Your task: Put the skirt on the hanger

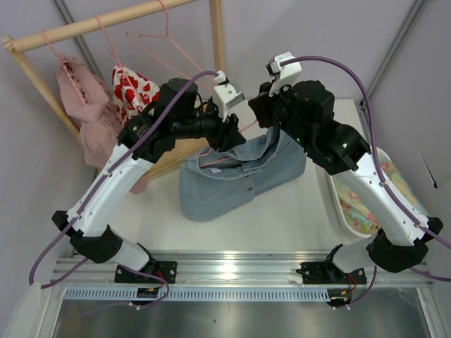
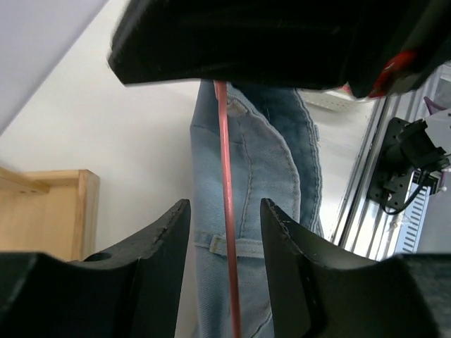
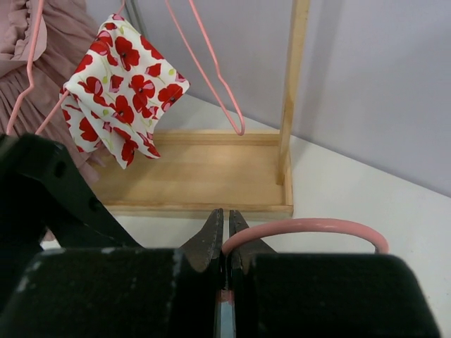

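Observation:
The light blue denim skirt [image 1: 232, 179] hangs over the table in the middle, its waistband lifted toward the grippers. The pink wire hanger [image 1: 217, 161] is partly inside the skirt's waist. My right gripper [image 3: 225, 215] is shut on the hanger's curved hook [image 3: 310, 227], above the skirt's top edge [image 1: 282, 144]. My left gripper [image 2: 225, 204] straddles a straight run of the hanger wire [image 2: 223, 127] over the skirt [image 2: 275, 176]. Its jaws are open, with a gap on each side of the wire.
The wooden clothes rack [image 1: 106, 21] stands at the back left, its base [image 3: 197, 176] just beyond the grippers. On it hang a pink ruffled dress [image 1: 81, 105], a white red-flowered garment [image 1: 130, 88] and a bare pink hanger [image 1: 169, 42]. A white tray [image 1: 338, 211] of colourful cloth sits right.

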`<action>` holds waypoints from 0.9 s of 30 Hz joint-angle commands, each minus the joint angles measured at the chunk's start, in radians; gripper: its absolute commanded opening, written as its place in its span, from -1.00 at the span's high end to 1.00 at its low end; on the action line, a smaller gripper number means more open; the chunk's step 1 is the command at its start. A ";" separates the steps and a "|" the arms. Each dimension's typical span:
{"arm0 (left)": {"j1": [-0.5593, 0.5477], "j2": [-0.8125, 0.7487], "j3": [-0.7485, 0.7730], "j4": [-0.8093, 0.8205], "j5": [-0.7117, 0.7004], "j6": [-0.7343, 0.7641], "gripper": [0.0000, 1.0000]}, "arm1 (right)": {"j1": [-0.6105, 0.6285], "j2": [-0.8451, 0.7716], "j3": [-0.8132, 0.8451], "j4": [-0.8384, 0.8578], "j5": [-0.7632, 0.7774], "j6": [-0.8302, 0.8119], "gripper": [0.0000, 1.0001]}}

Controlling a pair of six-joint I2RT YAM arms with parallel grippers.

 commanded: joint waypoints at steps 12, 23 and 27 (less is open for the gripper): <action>-0.001 -0.097 -0.184 0.306 0.057 -0.159 0.75 | 0.002 -0.027 0.063 0.072 0.020 0.071 1.00; -0.001 -0.085 -0.236 0.356 0.079 -0.175 1.00 | 0.000 -0.038 0.047 0.081 0.023 0.089 1.00; -0.001 -0.145 -0.281 0.444 0.043 -0.195 1.00 | -0.001 -0.036 0.042 0.053 0.055 0.100 0.98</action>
